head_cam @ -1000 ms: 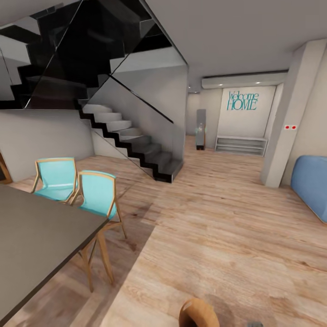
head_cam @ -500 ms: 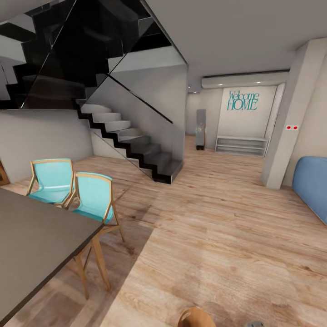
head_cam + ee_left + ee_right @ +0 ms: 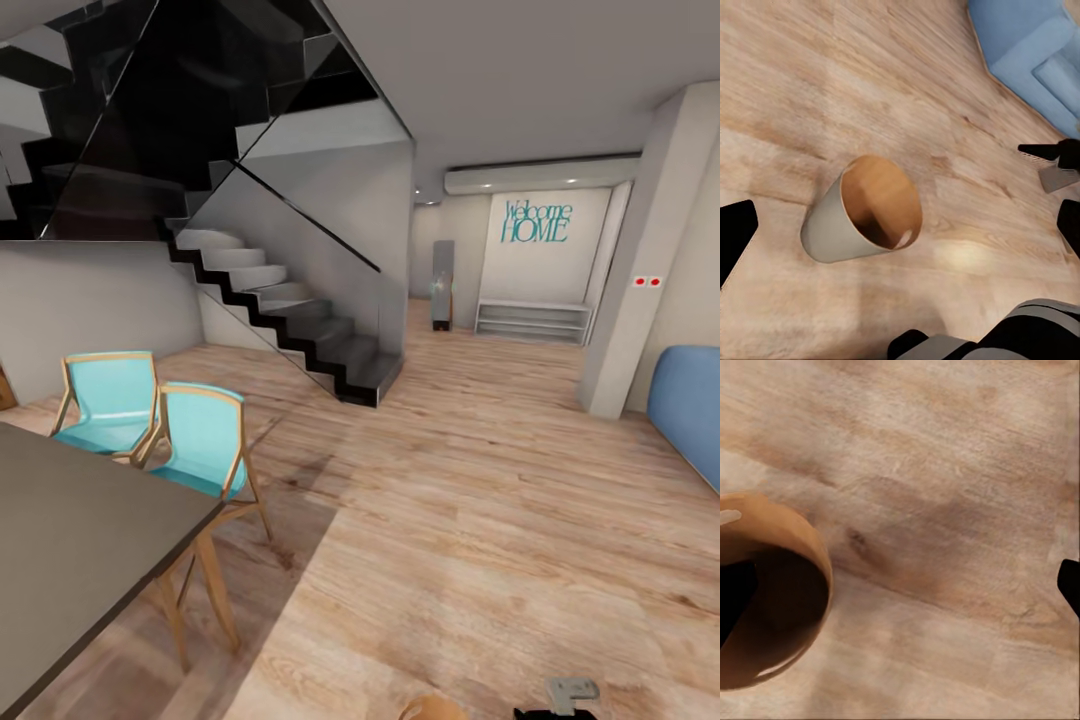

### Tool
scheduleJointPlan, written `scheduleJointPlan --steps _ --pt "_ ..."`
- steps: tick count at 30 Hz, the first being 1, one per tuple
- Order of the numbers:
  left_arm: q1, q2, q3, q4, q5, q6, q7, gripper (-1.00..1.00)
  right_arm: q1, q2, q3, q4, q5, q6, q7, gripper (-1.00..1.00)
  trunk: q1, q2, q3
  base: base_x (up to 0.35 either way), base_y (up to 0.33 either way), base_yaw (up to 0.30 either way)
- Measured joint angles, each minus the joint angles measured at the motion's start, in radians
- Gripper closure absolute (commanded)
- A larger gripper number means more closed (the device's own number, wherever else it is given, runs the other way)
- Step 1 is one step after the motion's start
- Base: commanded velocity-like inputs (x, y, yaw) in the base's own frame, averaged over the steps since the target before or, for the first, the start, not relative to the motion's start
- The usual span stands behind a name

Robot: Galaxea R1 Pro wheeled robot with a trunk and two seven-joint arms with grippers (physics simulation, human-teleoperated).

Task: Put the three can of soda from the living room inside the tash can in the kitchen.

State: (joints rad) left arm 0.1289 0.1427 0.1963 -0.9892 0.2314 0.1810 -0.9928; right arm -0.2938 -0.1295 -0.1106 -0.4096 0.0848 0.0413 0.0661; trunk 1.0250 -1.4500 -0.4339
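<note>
Trash can [image 3: 862, 214] standing upright on the wood floor [image 3: 832, 82] below the left gripper [image 3: 900, 225], fingers spread wide, right gripper [image 3: 904, 589] also wide apart over its copper-brown mouth, blue sofa [image 3: 1035, 52] nearby

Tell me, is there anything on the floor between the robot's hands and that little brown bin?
Nothing visible. In the left wrist view the trash can sits on bare wood floor, with no object between it and the camera. The right wrist view shows its copper rim close by, again just floor around it. The blue sofa stands off to the side.
</note>
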Motion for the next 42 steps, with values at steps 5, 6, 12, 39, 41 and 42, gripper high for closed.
scheduleJointPlan --steps 5,6,12,39,41,42 --pt "0.0 0.0 0.0 0.0 0.0 0.0 -0.001 -1.0 -0.013 0.029 0.001 0.0 0.002 -0.001 -0.099 -1.0 0.0 0.0 0.0 0.307 0.0 0.0" --pt "0.0 0.0 0.0 0.0 0.0 0.0 -0.001 -1.0 -0.014 0.033 0.001 0.0 0.003 -0.001 -0.109 -1.0 0.0 0.0 0.0 0.326 0.0 0.0" --pt "0.0 0.0 0.0 0.0 0.0 0.0 -0.001 -1.0 -0.018 0.046 0.004 0.001 0.005 -0.003 -0.138 -1.0 0.0 0.0 0.0 0.182 0.0 0.0" --pt "0.0 0.0 0.0 0.0 0.0 0.0 -0.001 -1.0 -0.018 0.05 0.005 0.034 0.006 -0.006 -0.143 -1.0 0.0 0.0 0.0 0.011 0.0 0.0" --pt "0.0 0.0 0.0 0.0 0.0 0.0 -0.001 -1.0 -0.018 0.05 0.004 0.035 0.006 -0.007 -0.143 -1.0 0.0 0.0 0.0 0.0 0.0 0.0" --pt "0.001 0.0 0.0 0.0 0.0 0.0 -0.001 -1.0 -0.018 0.05 0.004 0.035 0.006 -0.007 -0.143 -1.0 0.0 0.0 0.0 0.0 0.0 0.0"
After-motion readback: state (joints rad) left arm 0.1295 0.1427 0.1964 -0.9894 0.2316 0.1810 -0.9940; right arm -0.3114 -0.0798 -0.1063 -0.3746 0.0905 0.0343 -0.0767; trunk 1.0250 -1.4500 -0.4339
